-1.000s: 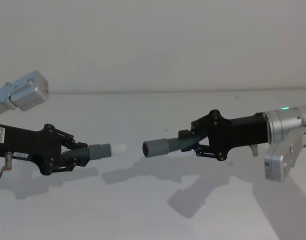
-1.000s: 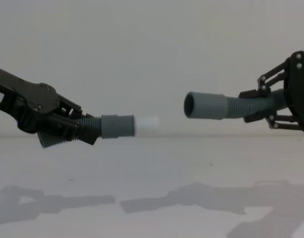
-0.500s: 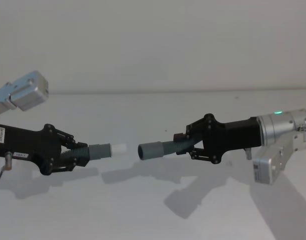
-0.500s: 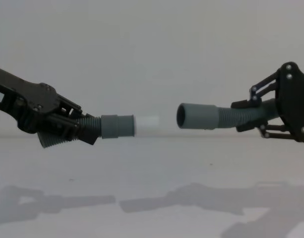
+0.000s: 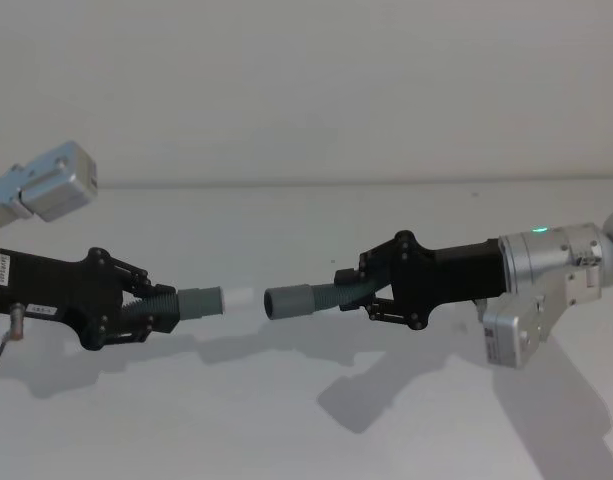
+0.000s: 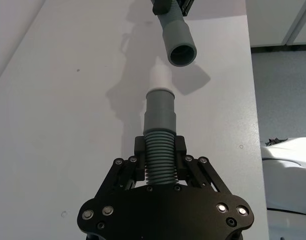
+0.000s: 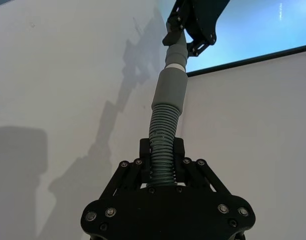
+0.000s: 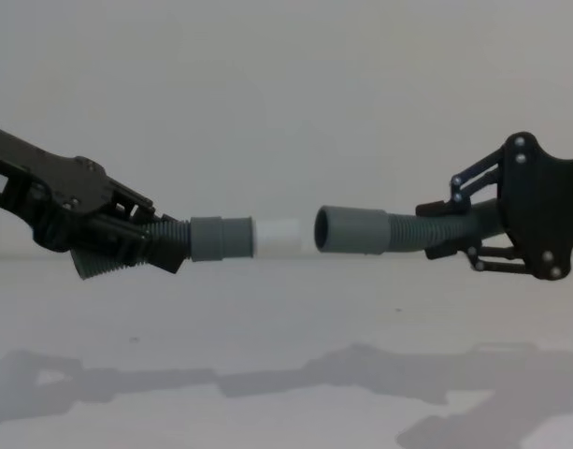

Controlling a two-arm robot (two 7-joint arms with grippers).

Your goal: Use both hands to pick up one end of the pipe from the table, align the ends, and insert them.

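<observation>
**Two hose ends held nose to nose above the table, just short of mating.**

Only the arms' shadows lie on the near part of the table point(image 8: 286, 309). Above its middle, the left gripper point(image 8: 164, 245) is clamped on the corrugated part of the left hose piece point(image 8: 177, 239). That piece's grey cuff point(image 8: 221, 238) and white tip point(image 8: 279, 238) point toward the table's right edge. The right gripper point(image 8: 440, 229) grips the right hose piece point(image 8: 412, 231), whose socket cuff point(image 8: 353, 230) faces the tip, just beside it but not touching.

In the chest view the socket mouth sits a shade higher than the tip, and the left wrist view shows it slightly off-centre. I judge the socket should be lowered and centred, then pushed straight along the axis, because a skewed push may buckle the flexible hose. Only open air lies between the ends. Beyond them the table's far edge meets the plain wall point(image 8: 286, 94).
</observation>
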